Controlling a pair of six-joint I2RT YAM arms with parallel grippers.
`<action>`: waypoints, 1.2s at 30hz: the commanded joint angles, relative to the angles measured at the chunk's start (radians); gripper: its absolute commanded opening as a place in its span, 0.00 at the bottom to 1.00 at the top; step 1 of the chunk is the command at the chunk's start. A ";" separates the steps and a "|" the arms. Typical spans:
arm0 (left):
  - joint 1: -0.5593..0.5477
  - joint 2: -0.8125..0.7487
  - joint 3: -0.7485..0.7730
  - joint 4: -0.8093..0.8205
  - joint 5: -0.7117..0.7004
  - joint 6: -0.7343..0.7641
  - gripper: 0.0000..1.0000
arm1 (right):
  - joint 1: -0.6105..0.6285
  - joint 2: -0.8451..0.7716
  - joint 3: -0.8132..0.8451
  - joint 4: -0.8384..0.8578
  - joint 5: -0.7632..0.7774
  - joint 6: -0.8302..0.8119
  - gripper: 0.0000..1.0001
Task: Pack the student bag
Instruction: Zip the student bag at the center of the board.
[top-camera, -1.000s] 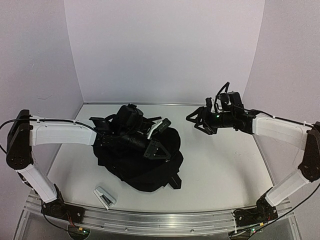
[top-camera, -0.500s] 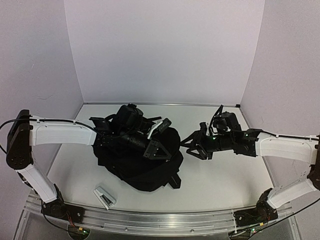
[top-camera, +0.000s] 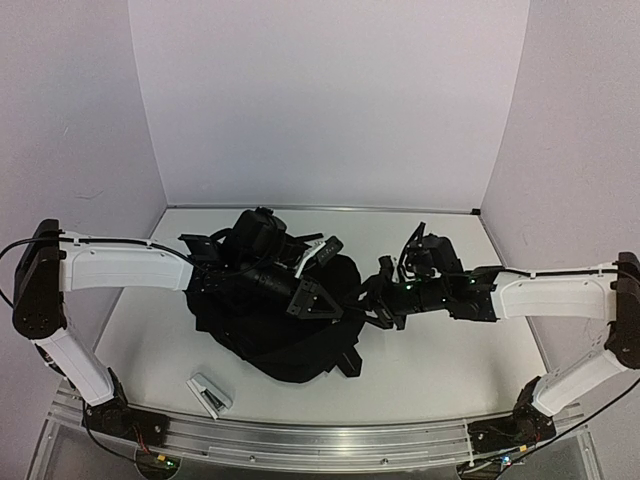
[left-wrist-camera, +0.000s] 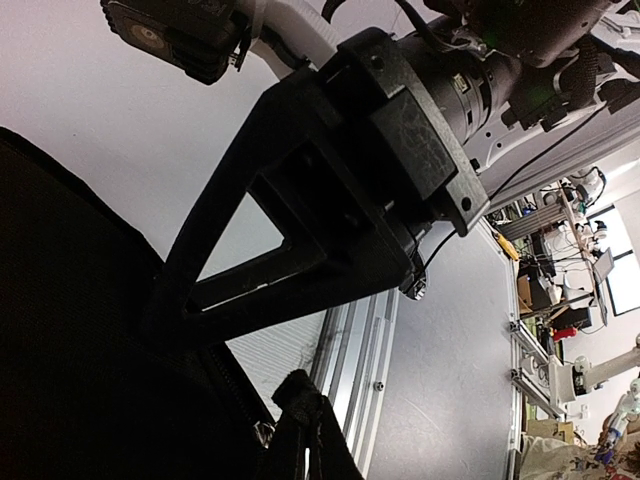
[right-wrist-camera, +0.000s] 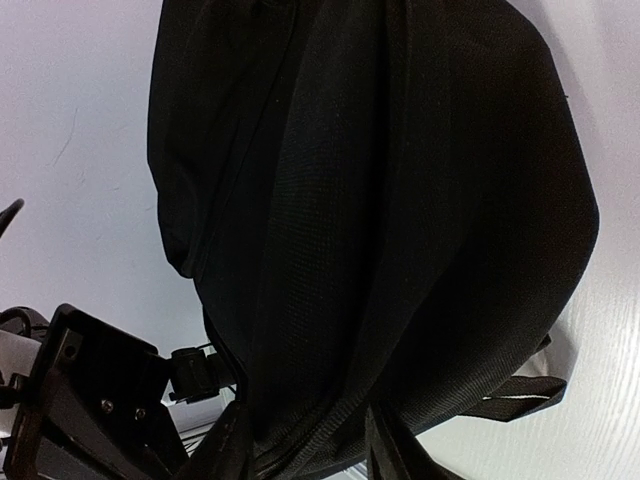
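Front left of my workspace: a small white-and-dark object (top-camera: 210, 393) lies on the white table (top-camera: 450, 350), near the aluminium rail (top-camera: 330, 440) along its front edge. Plain pale walls (top-camera: 330, 100) enclose three sides.

student bag (right-wrist-camera: 380, 200) cropped at top, details murky

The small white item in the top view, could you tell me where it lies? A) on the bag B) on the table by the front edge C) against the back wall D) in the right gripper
B: the small white item lies on the table near its front edge, apart from the student bag.
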 joint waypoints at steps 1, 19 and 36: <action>-0.002 0.004 0.066 0.084 0.045 -0.002 0.00 | 0.012 0.016 0.034 0.053 0.036 0.012 0.27; -0.002 -0.058 0.050 -0.002 0.047 0.033 0.00 | -0.199 0.010 -0.007 0.043 0.065 -0.074 0.00; -0.001 -0.119 0.015 -0.089 -0.005 0.070 0.00 | -0.400 0.084 0.008 0.023 0.024 -0.195 0.00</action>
